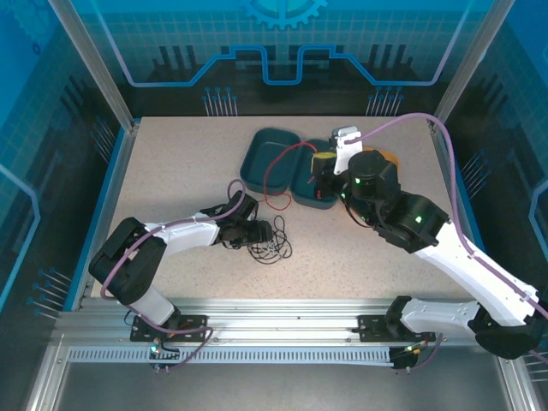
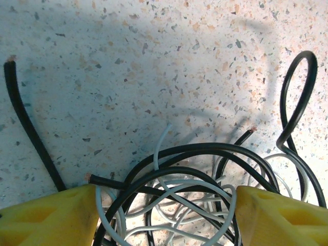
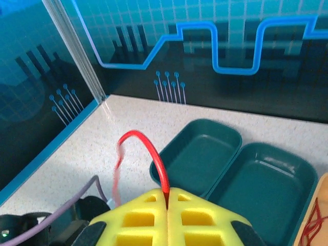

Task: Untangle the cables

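The right gripper (image 3: 167, 193) has its yellow fingers (image 3: 138, 215) pressed together, pinching a thin red wire (image 3: 146, 141) in the seam between them. From the pinch the red wire rises, arcs over to the left and drops away in a blurred strand. Just past the fingertips, two dark teal plastic trays (image 3: 200, 154) sit side by side and touching on the speckled beige tabletop (image 3: 123, 123). A pale orange rim (image 3: 323, 197) with more red strand beside it shows at the lower right corner of this wrist view. From above, the right gripper (image 1: 320, 174) hangs over the nearer tray, and the red wire (image 1: 267, 181) loops out over both trays, its low end near the table in front of them.

The left gripper (image 2: 166, 188) is spread wide, its two yellow fingers (image 2: 46, 218) standing on either side of a tangle and gripping nothing. Between them a thin black wire (image 2: 205, 149) and a thin white wire (image 2: 158, 154) wind through each other in loose overlapping coils on the table. One black end runs off up and to the left, bare at its tip, and a tall narrow black loop stands out to the right. In the overhead view this tangle (image 1: 272, 248) lies near the left gripper (image 1: 264, 235), well apart from the trays.
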Available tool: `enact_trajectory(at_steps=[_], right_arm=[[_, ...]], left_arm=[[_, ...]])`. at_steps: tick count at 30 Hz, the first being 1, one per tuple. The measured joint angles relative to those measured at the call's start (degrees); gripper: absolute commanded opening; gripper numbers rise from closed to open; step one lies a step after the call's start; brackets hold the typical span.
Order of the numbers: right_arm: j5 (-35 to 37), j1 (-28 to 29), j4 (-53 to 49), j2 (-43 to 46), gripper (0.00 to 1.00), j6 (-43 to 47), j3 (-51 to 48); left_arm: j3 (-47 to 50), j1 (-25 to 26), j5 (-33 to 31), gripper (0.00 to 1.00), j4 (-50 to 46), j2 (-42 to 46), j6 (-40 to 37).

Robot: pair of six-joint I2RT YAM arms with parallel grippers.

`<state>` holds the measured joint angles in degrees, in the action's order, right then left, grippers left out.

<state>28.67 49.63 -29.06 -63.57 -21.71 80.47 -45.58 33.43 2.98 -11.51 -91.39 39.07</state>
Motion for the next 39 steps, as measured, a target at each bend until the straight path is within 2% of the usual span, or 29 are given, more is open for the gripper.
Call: enact_trajectory(at_steps=[8,13,14,25,33,39], right_arm=[[5.51,0.24,-5.25,0.44,0.0,2.84,6.05],[10.49,-1.36,-9.22,0.63,0.0,3.63,8.07],[11.21,-2.25,-9.7,0.74,0.0,3.76,8.17],[13.94,-18.03,-12.07,1.75,0.0,7.26,8.52],[11.54,-29.18,-10.38,1.55,0.0,10.03,7.96],[8.74,-34.77,-8.11,0.39,0.0,10.91,4.79]], left_arm=[[0.76,0.0,1.38,0.79,-0.48,2.91,0.07],[0.74,0.02,1.99,0.98,-1.62,7.32,0.13],[0.74,0.0,1.99,0.99,-1.92,8.0,0.0],[-1.88,0.0,0.31,0.99,-5.86,13.94,-0.26],[-3.48,-0.37,-3.13,0.99,-7.72,17.97,-1.73],[-3.48,-1.42,-4.68,0.99,-7.76,20.41,-2.32]])
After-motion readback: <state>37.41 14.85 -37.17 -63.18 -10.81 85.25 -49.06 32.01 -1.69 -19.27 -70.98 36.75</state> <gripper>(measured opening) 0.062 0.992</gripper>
